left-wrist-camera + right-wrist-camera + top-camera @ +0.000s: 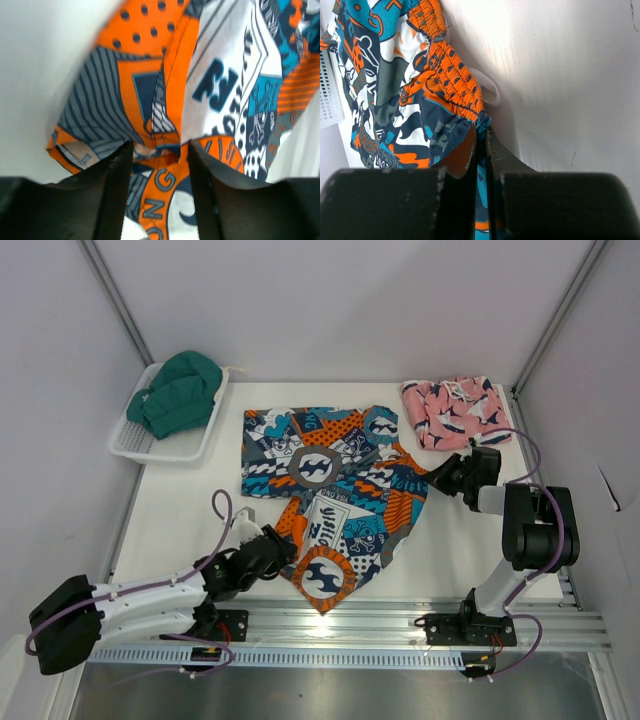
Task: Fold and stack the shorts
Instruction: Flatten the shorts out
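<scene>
The patchwork shorts [330,490] in teal, orange and navy lie spread and partly folded at the table's middle. The pink shark-print shorts [455,412] sit folded at the back right. My left gripper [283,552] is at the patchwork shorts' near-left hem. In the left wrist view its jaws [160,147] stand apart, with the orange hem [165,170] between them. My right gripper [441,476] is at the shorts' right edge. The right wrist view shows it [481,132] shut on the corner of the orange elastic waistband [450,80]. A white drawstring [487,87] loops beside the waistband.
A white mesh basket [138,440] holding a green cloth [180,395] stands at the back left. A metal rail [380,625] runs along the table's near edge. Grey walls close in the left, back and right sides.
</scene>
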Motion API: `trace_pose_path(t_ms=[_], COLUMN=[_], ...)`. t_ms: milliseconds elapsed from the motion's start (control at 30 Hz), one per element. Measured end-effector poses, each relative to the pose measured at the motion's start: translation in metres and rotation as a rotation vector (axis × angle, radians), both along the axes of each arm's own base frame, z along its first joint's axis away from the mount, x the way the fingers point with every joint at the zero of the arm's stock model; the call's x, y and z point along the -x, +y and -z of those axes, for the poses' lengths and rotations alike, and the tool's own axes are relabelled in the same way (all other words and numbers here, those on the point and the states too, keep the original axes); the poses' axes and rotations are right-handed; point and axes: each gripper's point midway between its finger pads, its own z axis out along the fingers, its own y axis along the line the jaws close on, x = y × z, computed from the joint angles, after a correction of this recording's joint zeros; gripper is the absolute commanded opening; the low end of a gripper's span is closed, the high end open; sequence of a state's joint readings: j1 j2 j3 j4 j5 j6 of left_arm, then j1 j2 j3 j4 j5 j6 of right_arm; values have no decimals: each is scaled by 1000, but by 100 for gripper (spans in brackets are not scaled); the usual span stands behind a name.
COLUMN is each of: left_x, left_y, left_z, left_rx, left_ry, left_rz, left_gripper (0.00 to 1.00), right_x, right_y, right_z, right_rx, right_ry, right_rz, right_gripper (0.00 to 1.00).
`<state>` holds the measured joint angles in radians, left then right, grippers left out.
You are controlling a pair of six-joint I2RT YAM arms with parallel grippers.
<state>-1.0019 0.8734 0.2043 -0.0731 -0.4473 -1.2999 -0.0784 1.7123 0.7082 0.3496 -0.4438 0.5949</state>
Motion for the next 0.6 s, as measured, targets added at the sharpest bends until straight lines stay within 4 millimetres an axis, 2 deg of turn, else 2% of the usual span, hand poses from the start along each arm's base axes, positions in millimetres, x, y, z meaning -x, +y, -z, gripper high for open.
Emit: trace_pose_path(t_ms=[233,367,433,567,600], left_x=[-23,-27,-28,-30,-29], left_y=[8,11,12,3,1], left_z=[-20,-9,-2,4,5], left_rx=[-83,-133,-155,-139,-130], left_ry=[-67,-51,-36,-22,-21], left_rz=[-85,-95,-92,-76,-71], left_gripper=[43,32,30,22,13], right_x=[0,0,0,1,1], right_y=[0,0,0,1,1], right_z=[0,0,0,0,0], right_rx=[-2,-2,-3,-6,-6], right_ry=[0,0,0,1,2], right_rz=[-2,-1,-2,-6,-6], right_gripper=[0,0,0,0,0])
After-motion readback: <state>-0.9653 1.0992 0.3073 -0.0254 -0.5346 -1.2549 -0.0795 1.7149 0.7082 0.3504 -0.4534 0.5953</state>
